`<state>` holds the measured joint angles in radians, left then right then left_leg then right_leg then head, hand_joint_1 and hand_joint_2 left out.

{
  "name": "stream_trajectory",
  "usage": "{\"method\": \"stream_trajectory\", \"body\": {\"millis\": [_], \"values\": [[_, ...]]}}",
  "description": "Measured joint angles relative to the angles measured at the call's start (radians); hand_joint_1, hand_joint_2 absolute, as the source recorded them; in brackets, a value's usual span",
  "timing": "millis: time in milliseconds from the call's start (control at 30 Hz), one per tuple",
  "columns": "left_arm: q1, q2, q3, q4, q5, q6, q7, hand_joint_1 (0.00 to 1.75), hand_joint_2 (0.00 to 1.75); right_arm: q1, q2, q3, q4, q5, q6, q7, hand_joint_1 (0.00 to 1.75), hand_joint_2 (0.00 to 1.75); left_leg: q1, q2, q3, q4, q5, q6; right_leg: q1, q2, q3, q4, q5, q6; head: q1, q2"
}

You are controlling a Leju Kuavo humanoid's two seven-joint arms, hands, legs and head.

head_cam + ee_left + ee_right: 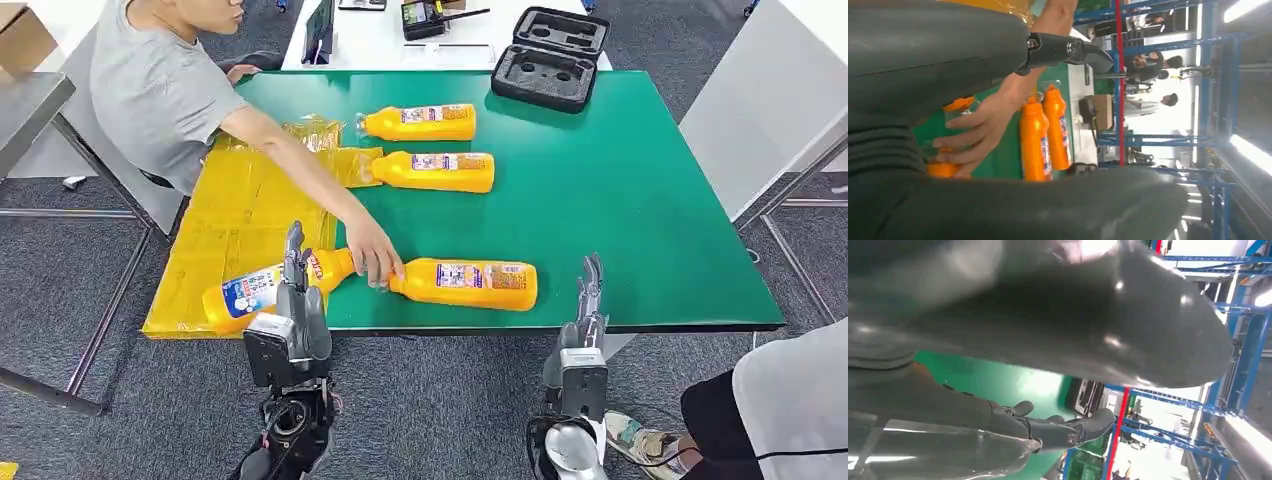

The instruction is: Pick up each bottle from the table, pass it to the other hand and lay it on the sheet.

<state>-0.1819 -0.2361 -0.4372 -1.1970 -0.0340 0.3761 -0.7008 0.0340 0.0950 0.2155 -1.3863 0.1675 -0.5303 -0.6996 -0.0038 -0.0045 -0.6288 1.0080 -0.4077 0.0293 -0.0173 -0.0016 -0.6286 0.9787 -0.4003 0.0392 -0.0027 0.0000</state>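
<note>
Several orange bottles lie on their sides on the green table (620, 180). Two are at the back: one (420, 122) and one (436, 171). A third (468, 283) lies near the front edge, and a person's hand (375, 255) touches its neck. A fourth bottle (262, 288) lies on the yellow sheet (225, 225) at the table's left. My left hand (295, 262) is raised at the front edge near that fourth bottle, fingers straight, holding nothing. My right hand (589, 290) stands at the front edge, right of the third bottle, fingers straight and empty. The left wrist view shows the two back bottles (1043, 132) and the person's hand (975, 130).
A person in a grey shirt (160, 90) sits at the table's left, arm stretched across the sheet. A black foam case (550, 55) stands at the back right. Another person's leg and shoe (640, 440) are at the lower right.
</note>
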Motion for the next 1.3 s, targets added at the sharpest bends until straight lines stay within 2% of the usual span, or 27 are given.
{"method": "stream_trajectory", "body": {"millis": [300,600,633,733,833,900,1167,1300], "values": [[-0.007,-0.004,0.0,0.031,-0.002,0.002,0.0,0.0,0.0,0.0,0.0,-0.005,0.003,-0.002,0.0,0.0,0.0,0.0,0.0,0.0,0.0,0.0,0.0,0.0,0.0,0.0,0.0,0.0,0.0,0.0,0.0,0.0],[-0.021,-0.017,0.002,0.119,-0.02,0.095,0.012,0.0,0.0,0.0,0.0,-0.06,0.02,-0.027,-0.002,0.0,0.0,0.0,0.0,0.0,0.0,0.0,0.0,0.0,0.0,0.0,0.0,0.0,0.0,0.0,0.0,0.0],[-0.022,-0.021,0.002,0.124,-0.013,0.095,0.015,0.0,1.75,0.001,0.0,-0.065,0.022,-0.015,-0.002,0.0,0.0,0.0,0.0,0.0,0.0,0.0,0.0,0.0,0.0,0.0,0.0,0.0,0.0,0.0,0.0,0.0],[-0.022,-0.027,0.0,0.132,0.023,0.086,0.016,0.0,1.75,0.001,0.0,-0.068,0.025,0.046,-0.013,0.0,0.0,0.0,0.0,0.0,0.0,0.0,0.0,0.0,0.0,0.0,0.0,0.0,0.0,0.0,0.0,0.0],[-0.023,-0.032,-0.002,0.133,0.11,-0.08,0.004,0.0,1.75,-0.02,-0.011,-0.063,0.028,0.156,-0.048,0.0,0.0,0.0,0.0,0.0,0.0,0.0,0.0,0.0,0.0,0.0,0.0,0.0,0.0,0.0,0.0,0.0],[-0.023,-0.04,-0.006,0.131,0.113,-0.124,0.001,0.0,1.75,-0.046,-0.018,-0.065,0.041,0.212,-0.045,0.0,0.0,0.0,0.0,0.0,0.0,0.0,0.0,0.0,0.0,0.0,0.0,0.0,0.0,0.0,0.0,0.0],[-0.015,-0.041,-0.034,0.074,0.063,-0.151,0.0,0.0,1.75,-0.184,-0.034,-0.121,0.216,0.392,-0.048,0.0,0.0,0.0,0.0,0.0,0.0,0.0,0.001,0.001,0.0,0.0,0.001,0.0,0.001,0.0,0.0,0.0],[-0.011,-0.035,-0.056,0.03,0.021,-0.121,0.0,0.0,1.75,-0.261,-0.055,-0.14,0.324,0.418,-0.048,0.0,0.0,0.0,0.0,0.0,0.0,0.0,0.001,0.001,0.0,0.0,0.001,0.0,0.001,0.001,0.0,0.0]]}}
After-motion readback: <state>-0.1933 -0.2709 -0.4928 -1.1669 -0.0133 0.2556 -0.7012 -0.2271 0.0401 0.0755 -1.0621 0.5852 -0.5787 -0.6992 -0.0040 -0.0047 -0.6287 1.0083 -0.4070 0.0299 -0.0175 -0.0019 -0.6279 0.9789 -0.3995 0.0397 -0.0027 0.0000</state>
